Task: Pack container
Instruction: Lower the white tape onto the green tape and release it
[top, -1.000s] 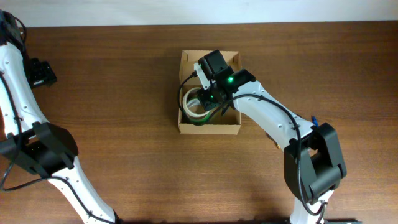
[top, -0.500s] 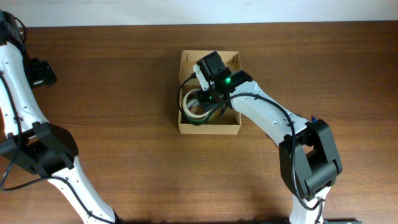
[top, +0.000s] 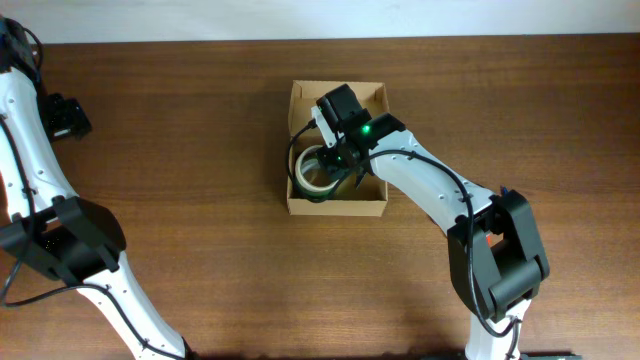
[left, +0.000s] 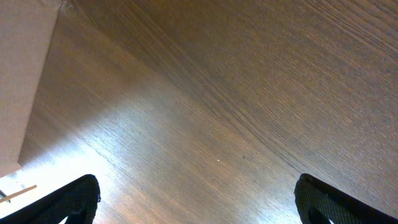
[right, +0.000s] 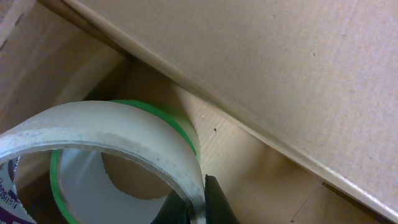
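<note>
The container (top: 374, 209) is a small brown cardboard box in the middle of the table, open at the top. Parts of it and tape rolls fill the right wrist view (right: 261, 68). My right gripper (top: 334, 166) reaches down into it and is shut on the wall of a clear tape roll (top: 312, 176), one finger inside the ring and one outside (right: 200, 208). The clear tape roll (right: 106, 134) rests over a green-edged roll (right: 180, 124) in the box. My left gripper (left: 196, 202) is open and empty over bare wood at the far left, away from the box.
The left arm (top: 40, 160) runs along the table's left edge. The right arm (top: 440, 200) stretches from the front right to the box. A pale wall edge (left: 25, 81) shows at the left of the left wrist view.
The right gripper with the clear tape roll has not shifted sideways inside the box. The left arm has not moved.
</note>
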